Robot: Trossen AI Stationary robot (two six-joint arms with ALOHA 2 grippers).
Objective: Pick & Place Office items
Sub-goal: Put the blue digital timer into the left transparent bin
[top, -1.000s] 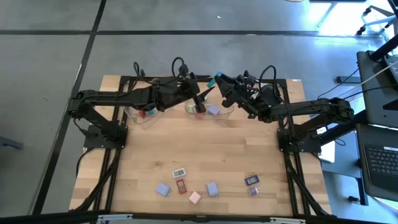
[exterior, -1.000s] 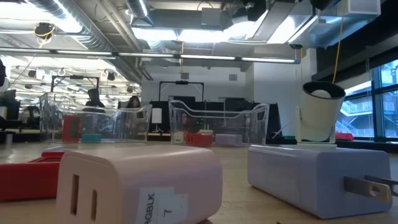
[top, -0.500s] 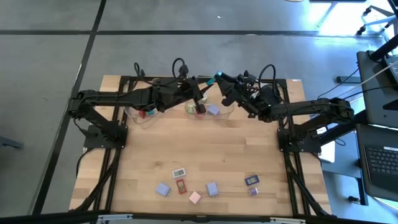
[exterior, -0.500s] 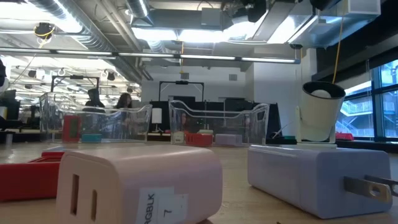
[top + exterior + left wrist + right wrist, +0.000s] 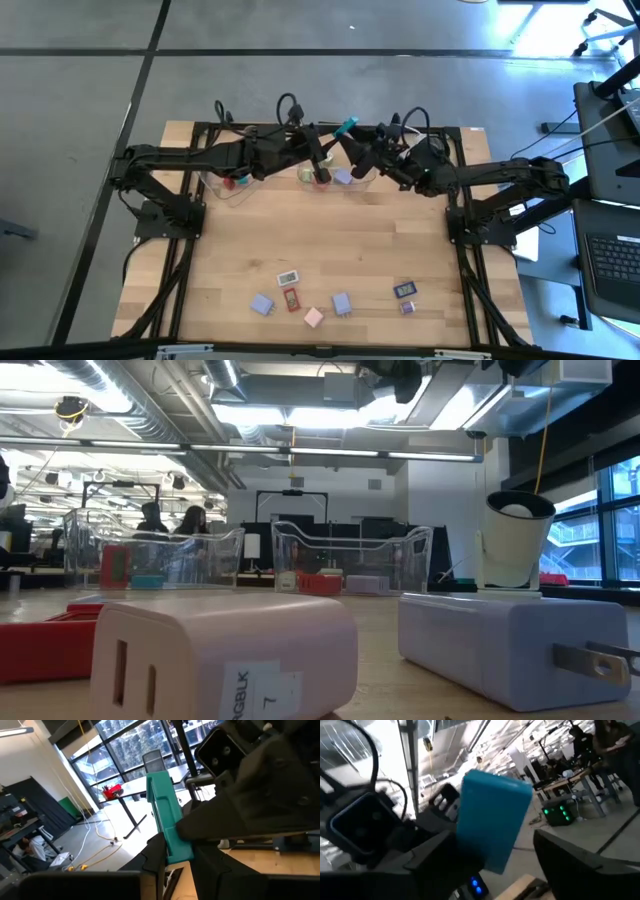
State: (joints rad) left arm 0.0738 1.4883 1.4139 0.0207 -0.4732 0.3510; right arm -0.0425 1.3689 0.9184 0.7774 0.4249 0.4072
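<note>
A teal block [image 5: 347,125] hangs in the air above the clear trays [image 5: 330,180] at the table's far edge. My left gripper [image 5: 333,138] is shut on it and points up and toward the right. My right gripper [image 5: 358,148] faces it from the right, open. Its fingers [image 5: 432,855] stand on either side of the block [image 5: 492,825], with a gap on one side. Other office items lie near the front edge: a white one [image 5: 288,277], a red one [image 5: 291,298], lavender ones [image 5: 263,304] and a pink one [image 5: 313,317]. My left gripper pinches the teal block's near end [image 5: 176,854] between its two fingers. The block's long body sticks out past the fingertips, slanting upward. It is lifted clear, high above the trays.
The left tray [image 5: 225,182] holds a red item and a teal item. The middle tray holds red, green and lavender pieces [image 5: 343,177]. A flat dark blue item lies at the front right, and a small lavender item lies nearby. Bare wood lies in the table's middle.
My right gripper has shifted a little toward the table's left, close by the teal block. The block has stayed in the air above the trays.
</note>
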